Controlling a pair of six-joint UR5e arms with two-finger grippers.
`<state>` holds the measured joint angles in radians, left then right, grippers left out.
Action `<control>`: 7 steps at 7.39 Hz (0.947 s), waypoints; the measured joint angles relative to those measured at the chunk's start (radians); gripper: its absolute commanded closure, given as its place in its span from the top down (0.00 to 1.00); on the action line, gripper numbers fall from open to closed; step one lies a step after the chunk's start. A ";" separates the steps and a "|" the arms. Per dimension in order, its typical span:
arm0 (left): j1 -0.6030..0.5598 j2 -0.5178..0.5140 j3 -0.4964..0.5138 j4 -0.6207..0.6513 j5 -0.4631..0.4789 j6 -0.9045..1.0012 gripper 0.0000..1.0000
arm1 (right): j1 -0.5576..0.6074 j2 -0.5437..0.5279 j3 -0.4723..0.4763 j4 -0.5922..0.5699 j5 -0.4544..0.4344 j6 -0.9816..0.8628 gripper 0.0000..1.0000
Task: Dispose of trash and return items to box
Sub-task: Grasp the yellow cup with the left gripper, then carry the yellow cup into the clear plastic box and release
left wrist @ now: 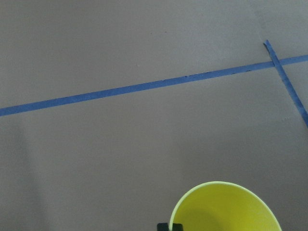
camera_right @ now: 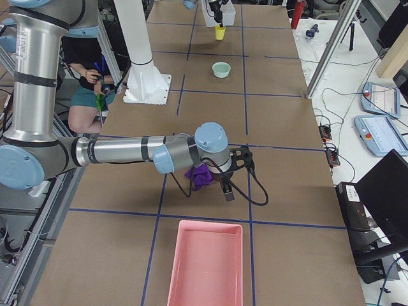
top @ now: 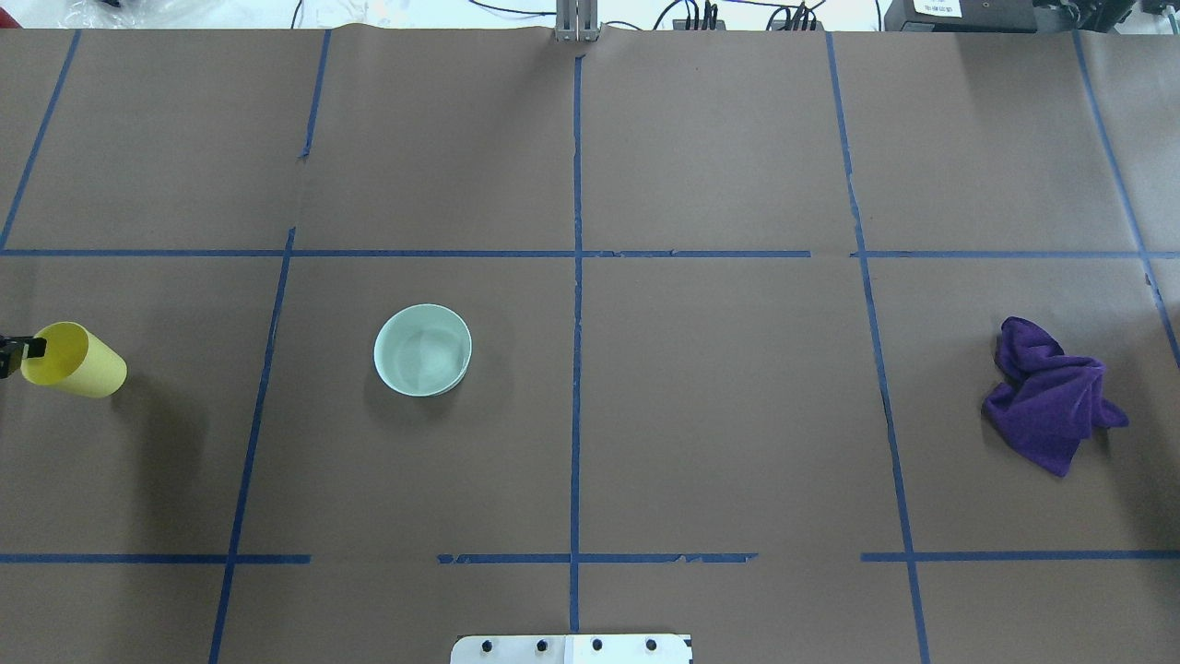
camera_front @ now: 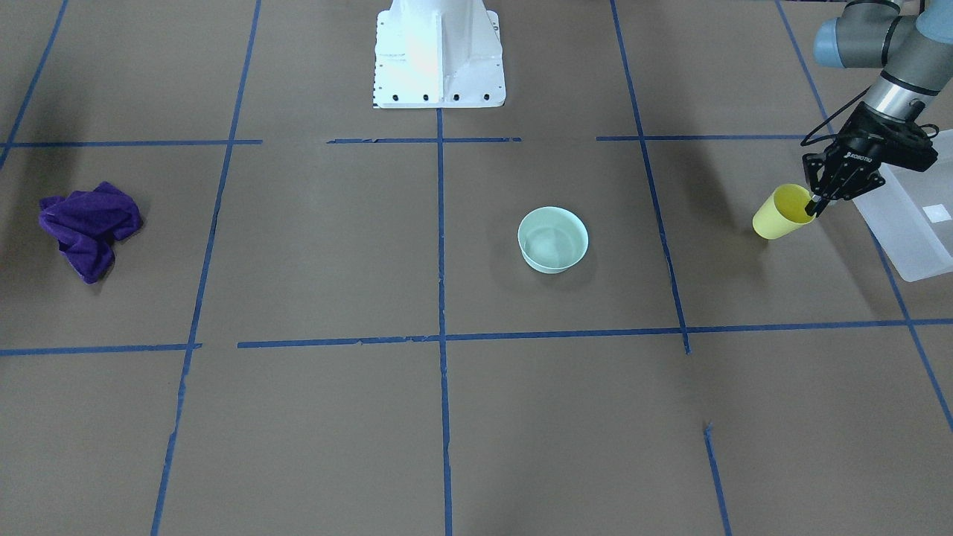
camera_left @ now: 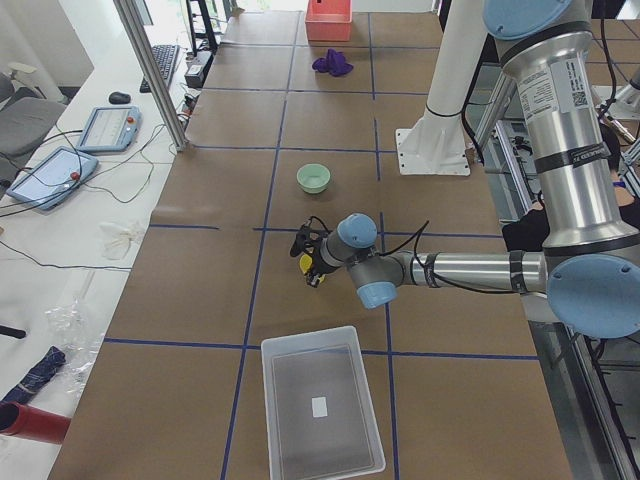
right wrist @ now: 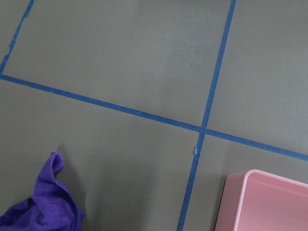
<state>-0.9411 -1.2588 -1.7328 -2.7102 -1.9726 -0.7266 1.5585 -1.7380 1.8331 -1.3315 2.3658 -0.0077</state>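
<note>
The box [camera_left: 322,413] lies at the left end of the table [camera_front: 313,246] — whole only in the left side view, a corner in the front view, cut off overhead. The bowl [camera_front: 553,240] stands upright near the middle, well apart. The yellow cup [camera_front: 780,214], tilted, sits just beside the box, its rim pinched by the left gripper [camera_front: 814,206] (one finger inside). The right gripper [camera_right: 226,188] hovers by the purple cloth [camera_right: 199,178] — wide open.

Crumpled purple cloth [camera_front: 89,227], pink bin [camera_right: 207,264], blue tape lines [camera_front: 441,246]
</note>
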 measured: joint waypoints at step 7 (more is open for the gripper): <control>-0.582 0.018 0.123 0.243 -0.399 0.936 0.00 | 0.000 0.000 0.000 0.000 0.001 0.000 1.00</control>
<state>-1.5235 -1.2403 -1.6094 -2.4671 -2.3714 0.2092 1.5585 -1.7380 1.8331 -1.3315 2.3669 -0.0077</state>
